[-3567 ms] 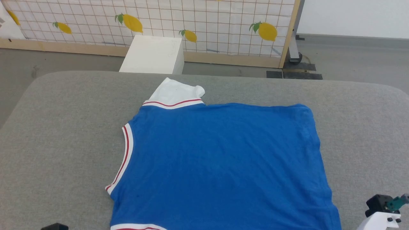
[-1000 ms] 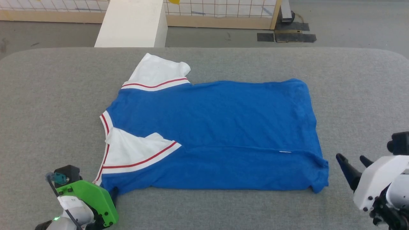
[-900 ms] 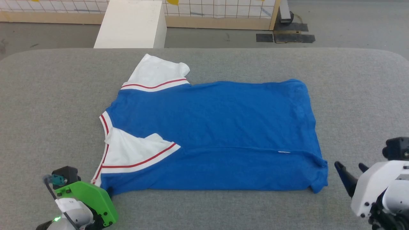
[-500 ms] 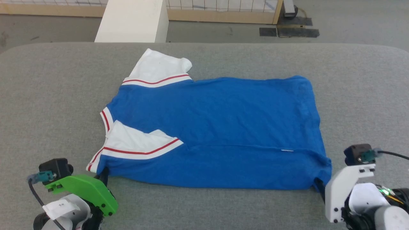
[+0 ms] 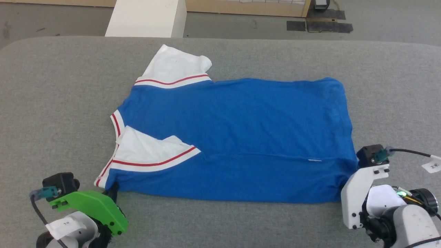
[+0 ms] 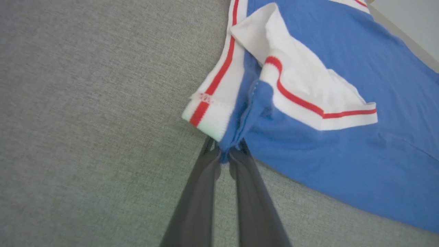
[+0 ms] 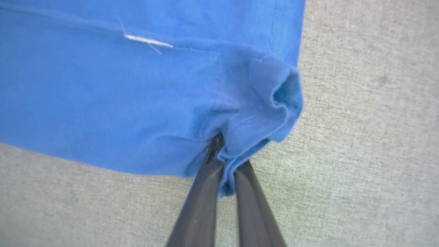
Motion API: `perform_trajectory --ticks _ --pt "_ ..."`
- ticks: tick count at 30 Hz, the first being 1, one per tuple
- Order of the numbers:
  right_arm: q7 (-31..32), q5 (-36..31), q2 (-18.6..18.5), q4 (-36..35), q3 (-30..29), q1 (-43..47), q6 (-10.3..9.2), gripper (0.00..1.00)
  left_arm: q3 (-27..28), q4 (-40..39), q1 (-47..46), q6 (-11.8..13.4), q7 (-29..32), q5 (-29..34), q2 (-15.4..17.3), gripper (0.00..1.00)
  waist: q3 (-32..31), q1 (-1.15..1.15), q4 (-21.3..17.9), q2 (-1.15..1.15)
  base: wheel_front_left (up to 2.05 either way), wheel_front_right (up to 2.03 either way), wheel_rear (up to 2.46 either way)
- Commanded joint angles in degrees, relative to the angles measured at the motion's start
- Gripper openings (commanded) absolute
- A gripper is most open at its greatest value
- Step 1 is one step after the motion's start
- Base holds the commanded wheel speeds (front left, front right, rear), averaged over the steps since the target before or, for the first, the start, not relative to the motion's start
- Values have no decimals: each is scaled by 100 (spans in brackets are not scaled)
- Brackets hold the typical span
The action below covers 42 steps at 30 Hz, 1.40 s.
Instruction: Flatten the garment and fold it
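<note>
Head view: my left gripper (image 6: pixel 224 149) and right gripper (image 7: pixel 227 155) each pinch a near corner of the garment (image 5: pixel 248 124). Likely so I can straighten that folded edge.

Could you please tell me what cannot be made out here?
Left end effector: in the head view, green housing covers most of its fingers.
Right end effector: in the head view, its white bracket hides the fingers.
Garment: how many layers each pinches, buried in bunched fabric, wrist views.
White box: cut off by the head view's top edge.
</note>
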Motion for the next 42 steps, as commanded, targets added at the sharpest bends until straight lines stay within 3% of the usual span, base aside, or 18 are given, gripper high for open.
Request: perform_trajectory --ticks 1,10,17,18,19,20,21,22,28,35,42 --pt "34 119 -78 -12 -62 -53 -9 0 73 -5 62 19 -40 -14 41 0 -63 0 -31 0 0 0 0" --pt "611 740 -458 -822 -236 480 -9 0 285 -470 477 314 114 -68 240 0 -419 0 -31 0 0 0 0" --pt "918 833 -370 -1011 -372 1076 -9 0 39 -291 962 399 535 -374 41 0 -521 0 -62 0 0 0 0" --pt "865 863 -325 -954 -381 1099 -9 0 8 -202 961 367 571 -420 6 4 -522 0 -68 0 0 0 0" --pt "830 881 -323 -847 -352 1126 -9 0 -15 -95 949 333 610 -486 -43 40 -522 0 -74 0 0 0 0" --pt "803 881 -353 -765 -312 1146 -9 20 -30 -12 931 312 635 -519 -68 94 -526 0 -74 0 0 0 0" --pt "752 898 -357 -682 -317 1164 -9 74 -35 85 896 288 636 -545 -96 100 -536 0 -69 0 0 0 0" --pt "712 913 -347 -628 -337 1173 -9 100 -40 154 870 269 642 -563 -111 100 -546 0 -67 0 0 0 0" --pt "465 1005 -317 -648 -584 1164 -9 100 141 89 802 207 567 -571 63 100 -659 0 -87 0 0 0 0" --pt "-65 1183 -90 -1319 -1318 740 -9 100 484 -863 409 227 229 -158 558 100 -705 0 -95 0 0 0 0" --pt "-407 1124 -64 -1449 -1540 -260 -9 100 291 -820 -763 -109 -398 474 633 100 -468 0 -151 0 0 0 0"
